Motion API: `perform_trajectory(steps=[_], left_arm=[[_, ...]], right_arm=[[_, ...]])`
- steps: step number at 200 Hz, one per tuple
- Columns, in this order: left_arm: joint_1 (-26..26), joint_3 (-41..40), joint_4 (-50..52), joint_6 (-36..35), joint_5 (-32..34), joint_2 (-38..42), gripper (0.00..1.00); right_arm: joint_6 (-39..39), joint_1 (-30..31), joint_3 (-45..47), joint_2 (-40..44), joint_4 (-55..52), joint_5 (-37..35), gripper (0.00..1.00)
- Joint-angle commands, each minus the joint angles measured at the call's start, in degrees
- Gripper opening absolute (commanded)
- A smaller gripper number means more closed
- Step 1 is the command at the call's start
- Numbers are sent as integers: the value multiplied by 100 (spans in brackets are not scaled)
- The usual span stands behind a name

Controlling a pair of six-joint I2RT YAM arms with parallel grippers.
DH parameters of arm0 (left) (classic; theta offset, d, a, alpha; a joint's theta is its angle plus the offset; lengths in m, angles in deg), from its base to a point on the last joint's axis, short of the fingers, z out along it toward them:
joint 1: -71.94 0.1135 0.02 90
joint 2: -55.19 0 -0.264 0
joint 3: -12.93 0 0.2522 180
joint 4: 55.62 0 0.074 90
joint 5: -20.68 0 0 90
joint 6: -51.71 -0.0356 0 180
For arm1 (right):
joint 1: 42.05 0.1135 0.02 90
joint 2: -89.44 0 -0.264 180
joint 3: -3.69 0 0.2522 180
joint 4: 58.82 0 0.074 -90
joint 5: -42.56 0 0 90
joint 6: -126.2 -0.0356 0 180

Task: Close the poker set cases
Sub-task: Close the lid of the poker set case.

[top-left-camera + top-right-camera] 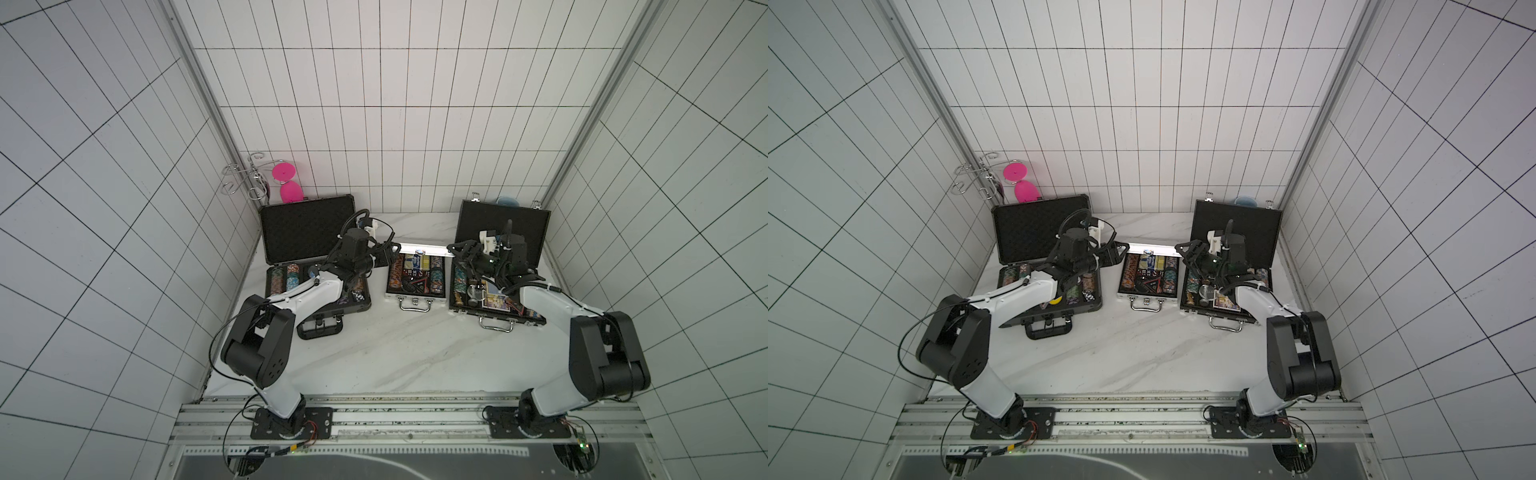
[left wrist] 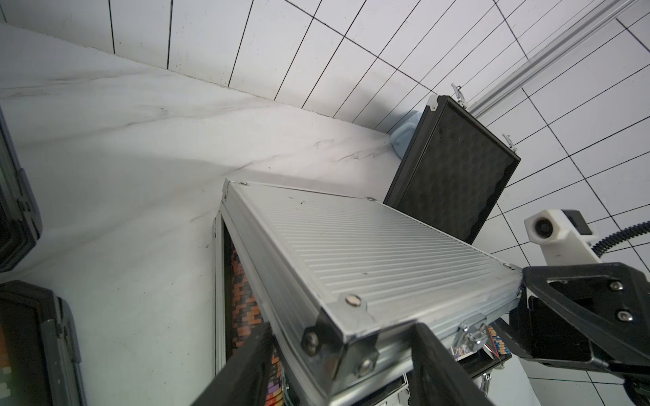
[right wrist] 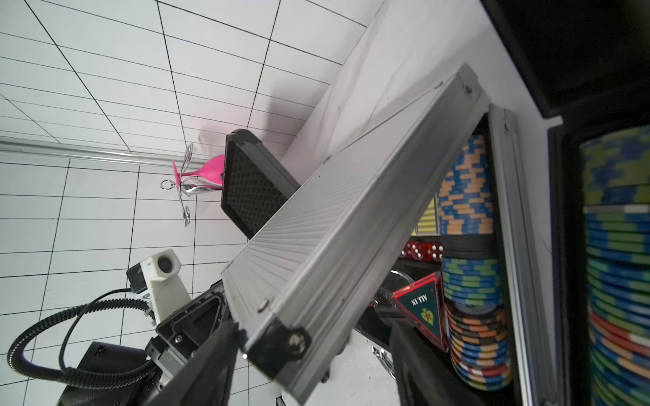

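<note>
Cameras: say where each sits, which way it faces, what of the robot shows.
Both top views: overhead, looking down on the table; left arm, right arm show.
Left wrist: on the left arm, faces the silver lid; own fingers, right hand show.
Right wrist: on the right arm, faces that lid's opposite corner; own fingers, left hand show.
Both wrists share the lid.

Bright even light; wide-angle bending at edges.

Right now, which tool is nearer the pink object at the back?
Left. The left tool straddles the silver lid's corner nearer the pink object; the right tool straddles its far corner.
</note>
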Motion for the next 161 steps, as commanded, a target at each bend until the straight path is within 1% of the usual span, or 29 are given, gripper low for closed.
perform_trajectory(steps=[1, 26, 62, 74, 99, 118, 161], left_arm=[[-72, -133, 303, 170, 130, -199, 62], [-103, -192, 279, 178, 139, -171, 62], [-113, -315, 250, 188, 175, -141, 62], [-111, -358, 242, 188, 165, -136, 62], [-114, -538, 252, 197, 228, -3, 69], [-114, -606, 322, 156, 323, 151, 73], [-103, -586, 530, 73, 424, 338, 74]], right_arm=[[-570, 59, 380, 7, 704, 3, 70], [-829, 70, 526, -9, 1043, 18, 68], [-1120, 115, 851, -78, 1457, 107, 64], [-1131, 150, 952, -122, 1549, 126, 63], [-1104, 233, 1185, -187, 1699, 109, 62], [-1033, 298, 1337, -271, 1720, 54, 62], [-1107, 370, 1611, -654, 2286, -29, 62]])
